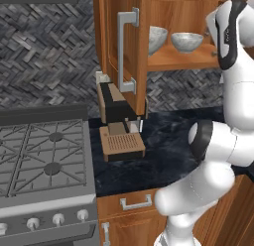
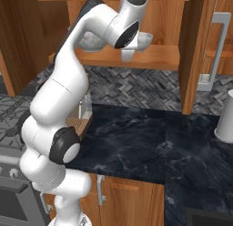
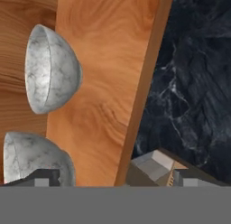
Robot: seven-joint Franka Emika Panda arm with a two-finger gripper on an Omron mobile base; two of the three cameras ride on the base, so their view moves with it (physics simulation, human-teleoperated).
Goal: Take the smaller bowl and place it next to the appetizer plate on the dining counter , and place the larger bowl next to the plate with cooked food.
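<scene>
Two grey-white stone-look bowls stand on the wooden shelf of an open wall cabinet. The larger bowl is on the left, partly behind the cabinet door; it also shows as the bowl low in the hand view. The smaller bowl stands to its right, seen again in the hand view and the right base view. My gripper is raised in front of the shelf edge, open, with nothing held. The appetizer plate, the dining counter and the plate with cooked food are out of view.
The open cabinet door with a metal handle hangs left of the shelf, another door to the right. Below lie a black marbled countertop, a coffee machine, a gas stove and a white cylinder.
</scene>
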